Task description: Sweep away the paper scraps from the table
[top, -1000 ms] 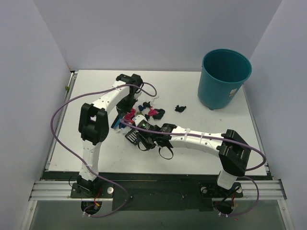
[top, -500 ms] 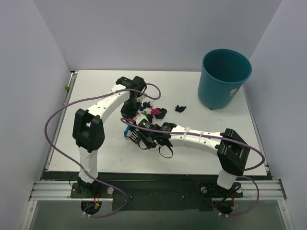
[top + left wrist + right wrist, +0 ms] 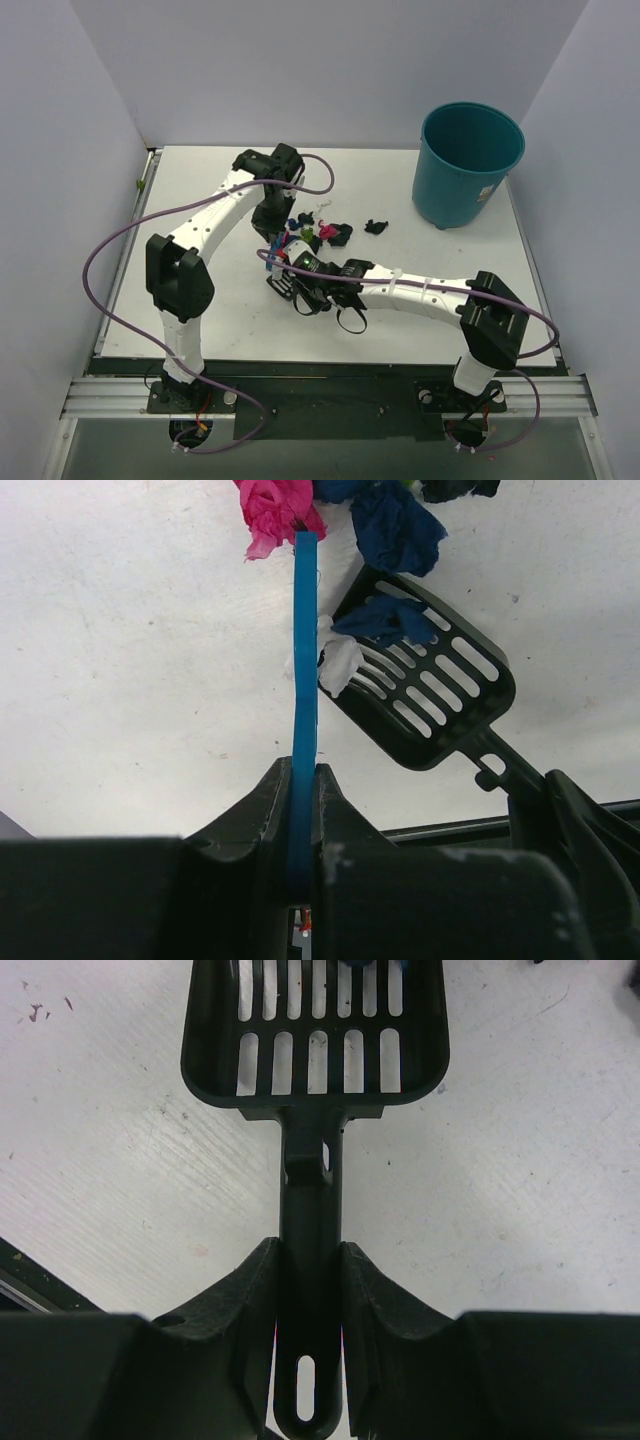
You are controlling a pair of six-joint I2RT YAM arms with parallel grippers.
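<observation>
The paper scraps (image 3: 318, 232) lie bunched mid-table, with one black bit (image 3: 375, 226) apart to the right. My left gripper (image 3: 303, 780) is shut on the thin blue brush (image 3: 304, 660), whose tip touches a pink scrap (image 3: 275, 505) beside a dark blue scrap (image 3: 395, 525). My right gripper (image 3: 308, 1260) is shut on the handle of the black slotted scoop (image 3: 315, 1030), which is tilted with its handle off the table (image 3: 180, 290). A blue scrap (image 3: 385, 618) and a white scrap (image 3: 338, 660) sit at the scoop's mouth (image 3: 440, 690). In the top view the left gripper (image 3: 268, 215) is just behind the scoop (image 3: 285, 285).
A teal round bin (image 3: 468, 163) stands at the far right of the table. Purple cables loop from both arms over the left and near parts of the tabletop. A metal rail (image 3: 320, 395) runs along the near edge.
The left arm's elbow has swung left and its gripper has lifted the brush slightly higher. The pink scraps left of the scoop have shifted. The right arm has barely moved.
</observation>
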